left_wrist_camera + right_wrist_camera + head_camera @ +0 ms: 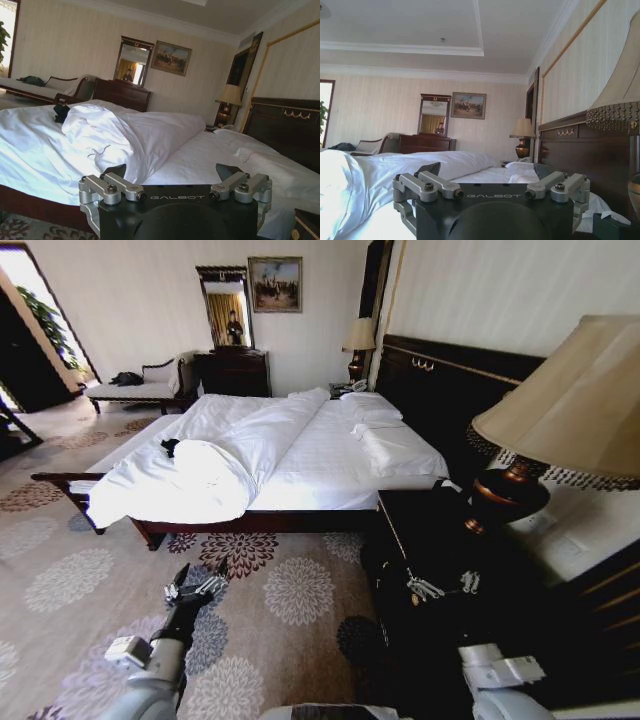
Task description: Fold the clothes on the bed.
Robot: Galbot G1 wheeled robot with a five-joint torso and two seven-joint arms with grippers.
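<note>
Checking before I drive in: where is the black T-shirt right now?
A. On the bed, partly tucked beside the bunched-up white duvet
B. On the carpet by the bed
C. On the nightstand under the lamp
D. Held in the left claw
A. The black T-shirt shows as a small dark patch on the bed, against the bunched white duvet; the left claw is open and empty over the carpet, short of the bed.

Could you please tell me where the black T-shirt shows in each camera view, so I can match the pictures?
Head view: the T-shirt is a small dark bit beside the bunched duvet, at the bed's far-left side.
Left wrist view: the T-shirt peeks out behind the duvet hump.
Right wrist view: I cannot make it out.
Shared landmark: the wall mirror.
</note>
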